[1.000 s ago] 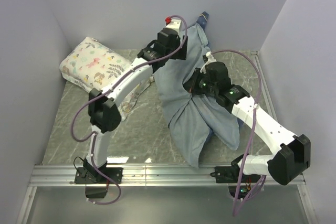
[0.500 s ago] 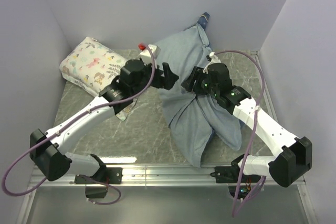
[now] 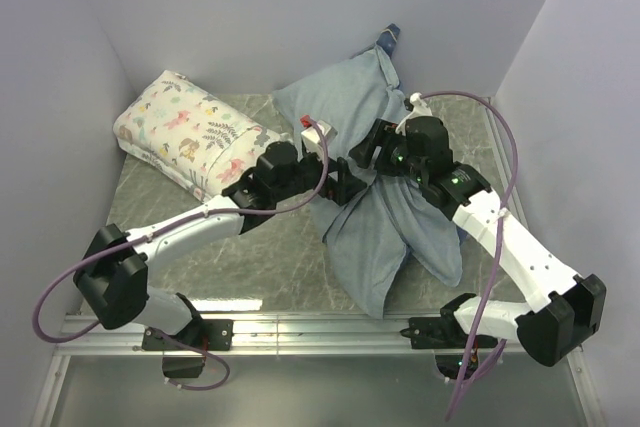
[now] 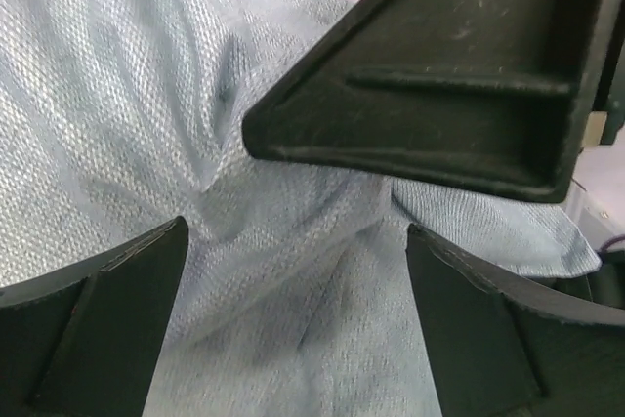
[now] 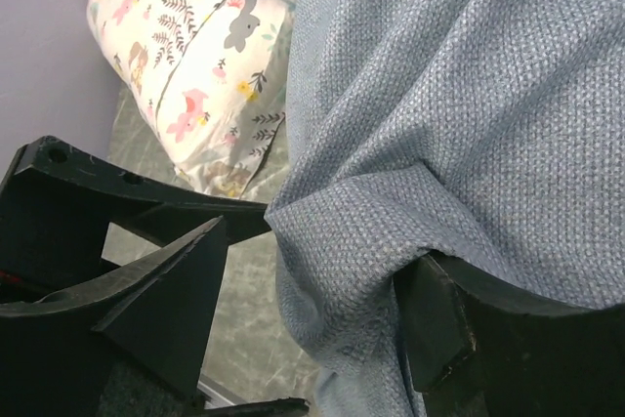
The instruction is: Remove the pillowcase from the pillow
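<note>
1. pillowcase (image 3: pixel 375 237): pale blue-grey side outward, crumpled, its middle held up well above the tabletop (image 3: pixel 270 257) at the right gripper. it runs from the back wall (image 3: pixel 300 7) at 12 o'clock down toward the near edge at 5 o'clock, and a dark navy tip shows at its far end.
2. left gripper (image 3: pixel 345 185): reaches in from 8 o'clock to the middle of the cloth. in the left wrist view the jaws stand wide apart, released, with wrinkled fabric between and below them, not pinched.
3. right gripper (image 3: pixel 372 155): comes in from 4 o'clock and sits just beside the left gripper. in the right wrist view the jaws are parted and a fold of the pillowcase lies between them, touching one finger (image 5: pixel 435 324) and clear of the other.
4. floral-print pillow (image 3: pixel 185 132): at 10 o'clock, near the pillowcase's left edge.
</note>
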### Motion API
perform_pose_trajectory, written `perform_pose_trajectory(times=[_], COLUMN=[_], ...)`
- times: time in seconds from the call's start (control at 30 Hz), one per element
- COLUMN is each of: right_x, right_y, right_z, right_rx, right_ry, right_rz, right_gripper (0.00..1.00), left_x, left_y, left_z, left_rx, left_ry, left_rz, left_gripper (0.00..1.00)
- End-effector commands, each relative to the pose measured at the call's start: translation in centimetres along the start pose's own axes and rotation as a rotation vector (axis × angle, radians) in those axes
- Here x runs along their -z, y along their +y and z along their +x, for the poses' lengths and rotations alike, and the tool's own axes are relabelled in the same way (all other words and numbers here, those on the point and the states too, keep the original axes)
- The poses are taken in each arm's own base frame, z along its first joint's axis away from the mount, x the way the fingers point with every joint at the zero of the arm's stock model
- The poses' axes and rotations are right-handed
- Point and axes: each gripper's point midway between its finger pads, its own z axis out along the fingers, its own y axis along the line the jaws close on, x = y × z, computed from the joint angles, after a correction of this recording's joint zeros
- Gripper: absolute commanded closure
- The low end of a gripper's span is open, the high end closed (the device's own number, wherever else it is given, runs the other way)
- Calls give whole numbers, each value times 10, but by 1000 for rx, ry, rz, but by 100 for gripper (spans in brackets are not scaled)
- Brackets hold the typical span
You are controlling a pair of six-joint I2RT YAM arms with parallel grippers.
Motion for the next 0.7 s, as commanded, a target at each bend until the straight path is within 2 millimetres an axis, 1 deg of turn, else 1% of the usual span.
perform_pose_trajectory(times=[0.0, 0.03, 0.1, 0.13, 0.2, 0.23, 0.3, 0.33, 0.37, 0.4, 0.43, 0.47, 0.5, 0.57, 0.6, 0.63, 0.67], right_x=[18, 19, 23, 24, 27, 27, 27, 27, 28, 28, 28, 33, 33, 39, 41, 44, 47], right_y=[16, 16, 17, 17, 17, 15, 9, 8, 6, 2, -1, -2, -11, -20, -23, -26, -33], right_z=[-36, -37, -39, -39, -39, -41, -41, -40, -40, -36, -33, -33, -25, -15, -10, -6, 5], right_rx=[-2, -1, 1, 4, 9, 15, 23, 29, 30, 30, 31, 34, 34, 35, 37, 37, 40], right_ry=[-107, -111, -120, -122, -123, -129, -130, -127, -131, -124, -124, -133, -124, -119, -113, -111, -99], right_rz=[-36, -33, -37, -39, -39, -26, 2, 5, 12, 20, 26, 26, 50, 62, 68, 69, 77], right_gripper=[26, 25, 25, 25, 24, 24, 24, 24, 24, 24, 24, 24, 24, 24, 24, 24, 24], left_x=[-12, -16, -22, -23, -28, -29, -31, -31, -30, -28, -26, -25, -21, -18, -16, -16, -16], left_y=[2, 9, 18, 18, 19, 18, 22, 25, 27, 30, 33, 35, 40, 44, 50, 50, 50], left_z=[-18, -22, -14, -15, -12, -14, -15, -16, -18, -21, -23, -25, -31, -36, -38, -43, -46], left_rx=[-28, -25, -13, -12, -4, -1, 11, 25, 29, 36, 42, 49, 55, 65, 65, 60, 58], left_ry=[-78, -89, -75, -86, -82, -88, -100, -109, -121, -137, -147, -152, -174, -190, -194, -201, -206], left_rz=[-35, -73, -109, -107, -105, -101, -123, -140, -153, -180, -196, -211, -250, -285, -316, -322, -327], left_gripper=[3, 7, 11, 12, 19, 28, 41, 57, 66, 73, 82, 85, 85, 83, 82, 83, 83])
